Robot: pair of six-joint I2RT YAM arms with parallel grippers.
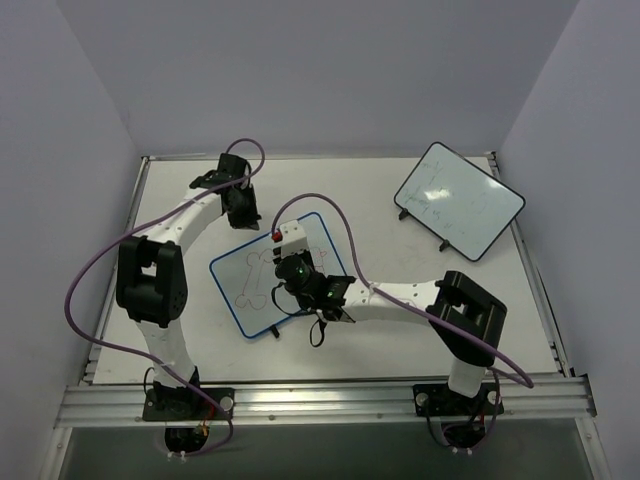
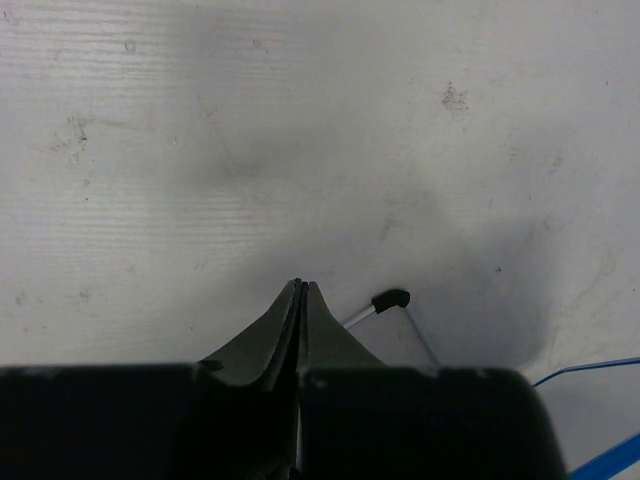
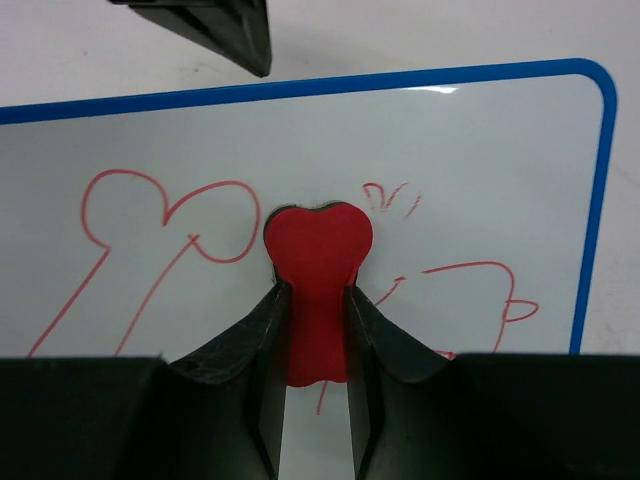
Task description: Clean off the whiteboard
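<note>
Whiteboard (image 3: 480, 170) w/ red drawings (image 3: 150, 215), R claw (image 3: 316, 292) gripping red eraser (image 3: 318, 245) over it, L claw (image 2: 300, 288) closed, empty

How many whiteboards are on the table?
2. The blue-framed whiteboard, with red drawings, lies mid-table under the eraser in the right tool. The black-framed one is at the far right. None seems hidden.

A blue frame and red line drawings are shown on the rounded white board (image 3: 480, 150). A red bone-shaped pad (image 3: 318, 240) is set between the fingers of the black right claw (image 3: 318, 292). Faint marks are carried by the black-framed white board (image 1: 459, 199). Purple cables (image 1: 69, 292) are seen above the grey-smudged white worktop (image 2: 300, 120).
</note>
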